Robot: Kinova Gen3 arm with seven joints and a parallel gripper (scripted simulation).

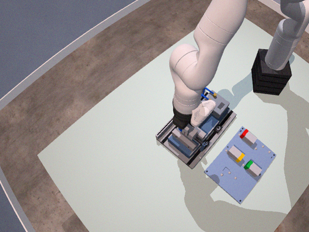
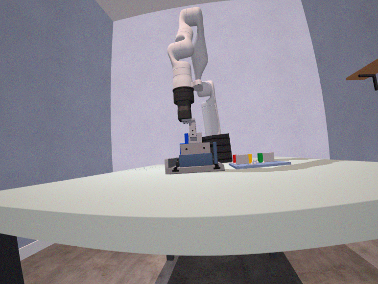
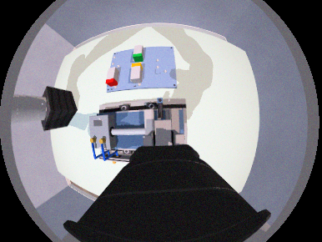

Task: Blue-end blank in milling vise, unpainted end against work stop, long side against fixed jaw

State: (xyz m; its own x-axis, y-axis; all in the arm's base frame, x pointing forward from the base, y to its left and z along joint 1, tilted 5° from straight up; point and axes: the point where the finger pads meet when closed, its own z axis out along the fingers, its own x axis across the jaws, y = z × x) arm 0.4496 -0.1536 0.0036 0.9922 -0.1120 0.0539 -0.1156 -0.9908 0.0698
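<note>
My gripper (image 2: 192,134) (image 1: 182,132) is shut on the blank with the blue end (image 2: 186,137). It holds the blank level, just above the milling vise (image 1: 220,106) (image 2: 195,160) (image 3: 99,124), over the gap near the fixed jaw (image 1: 182,148). The blue end points to the left in the exterior view. The arm hides most of the blank in the top view. In the wrist view its unpainted end shows past the dark gripper body. The blue hoses (image 1: 207,92) are at the vise's far end. I cannot make out the work stop.
The blue plate (image 1: 232,188) (image 2: 276,163) (image 3: 161,66) lies beside the vise. On it lie three blanks, with a red end (image 1: 248,136) (image 3: 113,80), a yellow end (image 1: 235,153) (image 3: 134,71) and a green end (image 1: 253,167) (image 3: 137,56). The arm's black base (image 1: 270,77) stands behind.
</note>
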